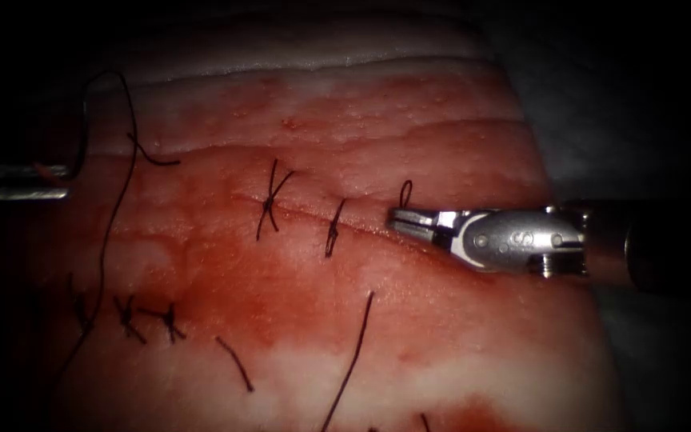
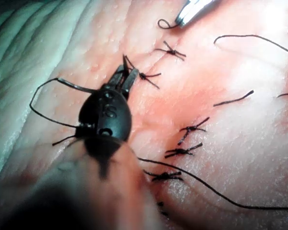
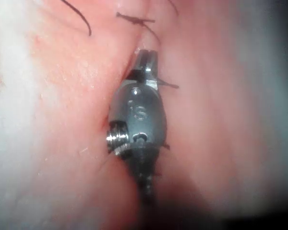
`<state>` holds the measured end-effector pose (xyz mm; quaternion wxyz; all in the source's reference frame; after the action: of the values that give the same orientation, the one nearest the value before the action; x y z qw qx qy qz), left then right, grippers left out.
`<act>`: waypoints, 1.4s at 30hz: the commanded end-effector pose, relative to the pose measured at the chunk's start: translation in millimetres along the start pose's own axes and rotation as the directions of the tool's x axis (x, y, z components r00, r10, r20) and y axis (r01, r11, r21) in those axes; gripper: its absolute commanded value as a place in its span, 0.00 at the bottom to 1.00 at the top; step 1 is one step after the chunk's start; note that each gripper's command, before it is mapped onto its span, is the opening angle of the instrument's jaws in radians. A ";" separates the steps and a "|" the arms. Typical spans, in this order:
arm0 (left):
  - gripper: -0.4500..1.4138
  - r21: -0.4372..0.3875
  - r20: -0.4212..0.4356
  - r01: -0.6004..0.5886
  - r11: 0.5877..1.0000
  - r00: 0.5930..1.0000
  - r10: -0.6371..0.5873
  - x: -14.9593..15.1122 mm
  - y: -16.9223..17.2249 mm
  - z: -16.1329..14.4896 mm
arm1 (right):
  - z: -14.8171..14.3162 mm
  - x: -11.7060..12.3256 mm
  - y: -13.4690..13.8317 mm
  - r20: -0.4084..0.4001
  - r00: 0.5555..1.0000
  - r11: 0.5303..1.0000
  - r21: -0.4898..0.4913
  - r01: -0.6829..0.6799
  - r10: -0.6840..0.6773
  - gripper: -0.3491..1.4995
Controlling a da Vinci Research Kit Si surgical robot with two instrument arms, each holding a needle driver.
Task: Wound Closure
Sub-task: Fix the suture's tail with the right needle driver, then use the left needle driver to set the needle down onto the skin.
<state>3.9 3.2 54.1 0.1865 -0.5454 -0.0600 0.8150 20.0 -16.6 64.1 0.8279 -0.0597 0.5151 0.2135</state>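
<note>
Found right tool (image 1: 393, 218) in from the right, claw pressed together, pinching a dark thread, tip on the tissue (image 1: 441, 144) at the right end of the cut (image 1: 301, 210). Saw the same closed tip (image 3: 145, 57) on the cut line in the right wrist view. Spotted left tool (image 1: 65, 182) at the far left, well apart from the cut. Logged needle (image 1: 81, 128) arching off its tip, visible curve out of the tissue. Saw needle (image 2: 77, 85) meeting that tool (image 2: 124, 75) in the left wrist view; could not tell whether gripped. Traced thread (image 1: 109, 224) from the needle down across the left side. Counted two knotted stitches (image 1: 269, 204) on the cut and loose thread pieces (image 1: 235, 364) below, on mostly pale tissue.
</note>
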 end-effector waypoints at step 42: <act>0.00 0.115 0.043 0.007 0.993 0.999 -0.012 -4.7 -8.2 13.1 | -4.8 9.2 11.8 -0.063 0.852 0.852 -0.040 -0.522 0.519 0.92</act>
<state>-4.4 10.6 66.1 0.2224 -0.5134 -0.0184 0.8286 14.1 -5.3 54.6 0.7238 0.0553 0.5279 0.4408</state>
